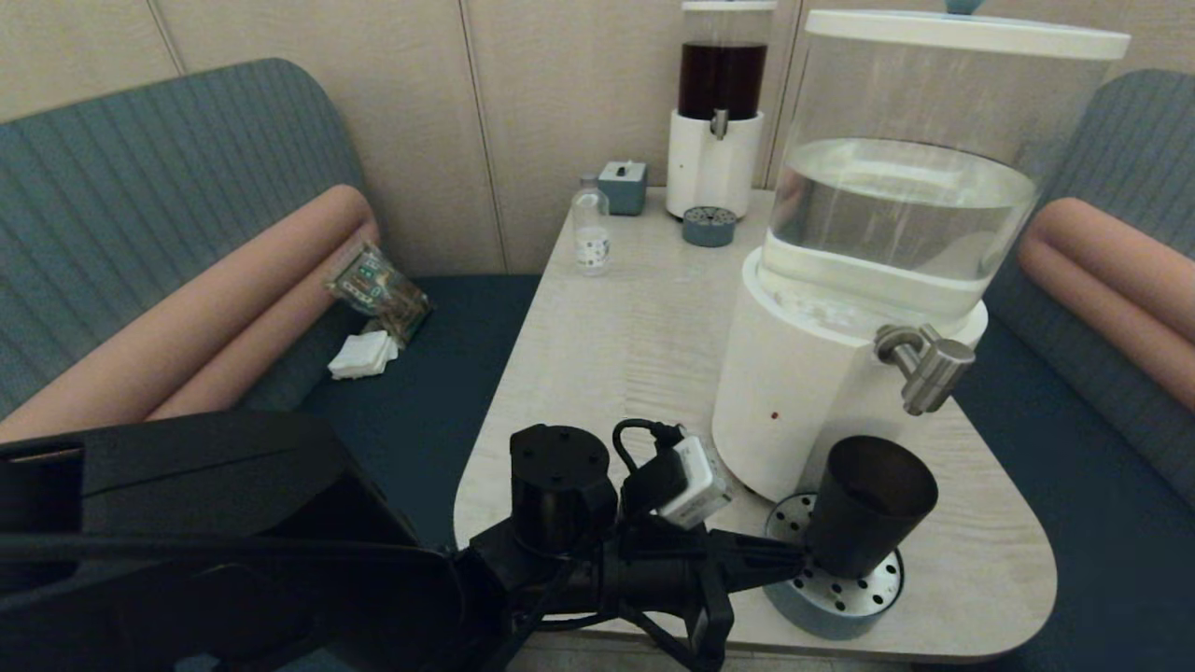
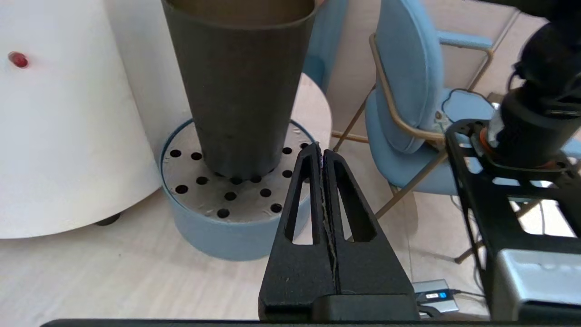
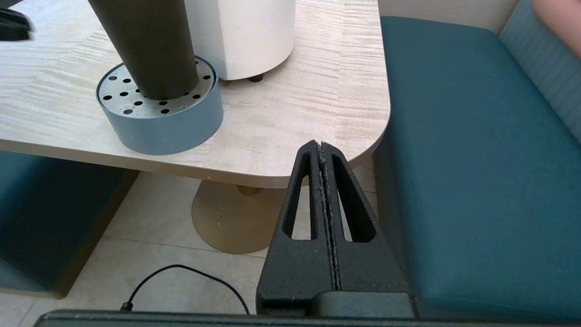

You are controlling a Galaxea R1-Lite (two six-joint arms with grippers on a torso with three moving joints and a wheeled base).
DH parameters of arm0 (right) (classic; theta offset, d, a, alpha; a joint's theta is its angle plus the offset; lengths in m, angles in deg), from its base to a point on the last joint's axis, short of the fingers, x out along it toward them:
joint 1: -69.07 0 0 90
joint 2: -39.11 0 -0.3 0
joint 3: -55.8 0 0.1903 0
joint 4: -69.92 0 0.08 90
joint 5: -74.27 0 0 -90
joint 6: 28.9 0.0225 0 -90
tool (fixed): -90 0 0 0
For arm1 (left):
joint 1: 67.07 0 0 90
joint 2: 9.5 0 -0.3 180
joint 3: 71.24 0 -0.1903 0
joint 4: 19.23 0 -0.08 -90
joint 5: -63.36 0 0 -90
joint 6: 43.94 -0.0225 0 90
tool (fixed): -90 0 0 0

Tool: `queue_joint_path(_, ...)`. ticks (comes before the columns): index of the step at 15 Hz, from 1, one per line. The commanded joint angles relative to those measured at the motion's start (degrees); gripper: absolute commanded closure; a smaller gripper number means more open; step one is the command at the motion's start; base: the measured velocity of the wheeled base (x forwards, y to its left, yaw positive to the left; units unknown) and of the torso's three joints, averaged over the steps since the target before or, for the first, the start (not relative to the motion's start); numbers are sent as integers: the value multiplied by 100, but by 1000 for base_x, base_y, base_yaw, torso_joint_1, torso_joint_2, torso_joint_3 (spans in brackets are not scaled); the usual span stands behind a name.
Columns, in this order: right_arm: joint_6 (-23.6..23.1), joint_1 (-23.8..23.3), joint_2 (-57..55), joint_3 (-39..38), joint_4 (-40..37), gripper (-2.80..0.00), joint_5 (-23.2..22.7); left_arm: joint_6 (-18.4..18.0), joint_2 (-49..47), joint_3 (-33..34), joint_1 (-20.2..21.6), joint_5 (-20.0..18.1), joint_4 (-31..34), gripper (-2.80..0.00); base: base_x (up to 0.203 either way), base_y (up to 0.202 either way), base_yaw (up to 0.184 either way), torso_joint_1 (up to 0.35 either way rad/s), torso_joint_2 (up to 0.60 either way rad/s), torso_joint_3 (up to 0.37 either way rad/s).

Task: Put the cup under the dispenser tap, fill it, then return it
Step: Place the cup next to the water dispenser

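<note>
The dark tapered cup (image 1: 868,504) (image 2: 236,91) (image 3: 150,45) stands upright on the round blue-grey drip tray (image 1: 882,590) (image 2: 218,231) (image 3: 168,129). Above it is the brushed-metal dispenser tap (image 1: 926,370) of the large white dispenser (image 1: 789,392). My left gripper (image 1: 794,560) (image 2: 321,150) is shut and empty, its tip over the tray's rim just beside the cup's base and not touching it. The right gripper (image 3: 321,144) is shut and empty, low off the table's near right corner, out of the head view.
At the table's far end stand a narrower dispenser with dark liquid (image 1: 719,121), its small drip tray (image 1: 709,226), a grey box (image 1: 624,187) and a small clear bottle (image 1: 591,229). Benches flank the table; a snack packet (image 1: 378,289) and napkins (image 1: 362,355) lie on the left one.
</note>
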Motion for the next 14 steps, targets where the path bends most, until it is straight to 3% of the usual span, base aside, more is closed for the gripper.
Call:
queue_joint_path(1, -5, 7, 6, -6, 1, 0, -3, 3, -215, -142, -18, 45, -43, 0, 0, 0, 0, 0, 0, 0)
queue_joint_path(11, -5, 2, 6, -9, 1, 0, -3, 101, -273, -80, -49, 216, -126, 0, 0, 0, 0, 0, 0, 0)
queue_joint_path(14, -5, 2, 6, -2, 1, 0, -3, 280, -50, -10, -45, 208, -293, 0, 0, 0, 0, 0, 0, 0)
